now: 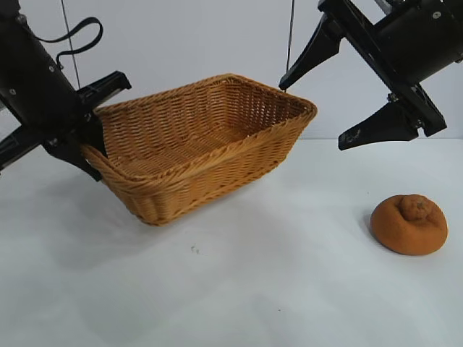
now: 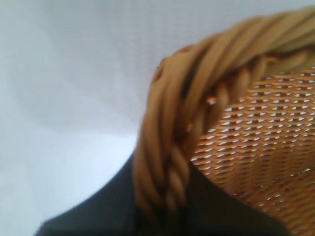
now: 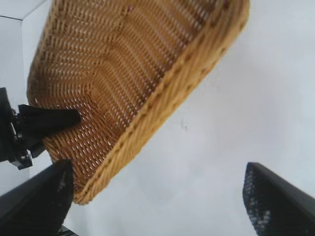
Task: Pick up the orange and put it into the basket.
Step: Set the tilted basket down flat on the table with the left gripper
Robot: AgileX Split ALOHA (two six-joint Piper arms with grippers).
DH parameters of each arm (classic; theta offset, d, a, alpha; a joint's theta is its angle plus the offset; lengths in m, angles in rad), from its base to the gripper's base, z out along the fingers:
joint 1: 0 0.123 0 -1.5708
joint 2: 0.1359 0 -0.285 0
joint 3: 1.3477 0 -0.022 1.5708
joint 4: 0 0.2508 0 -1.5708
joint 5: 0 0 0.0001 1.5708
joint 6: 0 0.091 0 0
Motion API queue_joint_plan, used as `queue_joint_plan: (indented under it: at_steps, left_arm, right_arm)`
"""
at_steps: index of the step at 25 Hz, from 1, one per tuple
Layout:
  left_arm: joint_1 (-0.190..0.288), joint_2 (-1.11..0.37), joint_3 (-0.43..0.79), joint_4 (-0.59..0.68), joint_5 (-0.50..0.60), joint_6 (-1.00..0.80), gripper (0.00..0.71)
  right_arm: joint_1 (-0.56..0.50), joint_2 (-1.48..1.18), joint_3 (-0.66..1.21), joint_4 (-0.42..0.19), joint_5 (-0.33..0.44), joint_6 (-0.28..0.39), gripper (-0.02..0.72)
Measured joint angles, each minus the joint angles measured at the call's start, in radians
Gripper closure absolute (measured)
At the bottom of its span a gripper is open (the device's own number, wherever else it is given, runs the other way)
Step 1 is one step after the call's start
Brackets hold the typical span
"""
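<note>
The tan wicker basket point(image 1: 210, 170) sits tilted at the table's left-middle. My left gripper point(image 1: 90, 137) is shut on the braided rim at its left end; the left wrist view shows the rim point(image 2: 167, 147) between the dark fingers point(image 2: 98, 216). The brownish-orange orange point(image 1: 409, 224), knobby bump on top, lies on the table at the right, apart from both grippers. My right gripper point(image 1: 312, 117) is open and empty, in the air by the basket's right end, above and left of the orange. In the right wrist view its gripper point(image 3: 157, 196) hangs over bare table beside the basket point(image 3: 123, 73).
The white table point(image 1: 253, 289) stretches in front of the basket and between the basket and the orange. A white wall stands behind. The left gripper also shows in the right wrist view point(image 3: 44, 123) at the basket's far end.
</note>
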State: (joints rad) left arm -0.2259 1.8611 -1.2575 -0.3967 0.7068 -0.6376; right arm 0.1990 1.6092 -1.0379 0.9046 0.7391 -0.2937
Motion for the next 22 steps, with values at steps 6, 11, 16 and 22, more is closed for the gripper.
queue_joint_plan:
  at_steps: [6, 11, 16, 22]
  left_arm:
    - [0.004, 0.039, -0.038, 0.002, 0.073, 0.134, 0.623]
    - [0.004, 0.130, -0.133, 0.006, 0.162, 0.221, 0.623]
    - [0.004, 0.198, -0.269, 0.009, 0.288, 0.378, 0.623]
    - [0.004, 0.236, -0.324, 0.008, 0.348, 0.459, 0.623]
  right_arm:
    - [0.000, 0.000, 0.000, -0.001, 0.008, 0.000, 0.064]
    - [0.000, 0.000, 0.000, -0.001, 0.029, 0.000, 0.064]
    - [0.000, 0.000, 0.000, -0.001, 0.041, 0.000, 0.064]
    - [0.000, 0.000, 0.000, -0.001, 0.042, 0.000, 0.064]
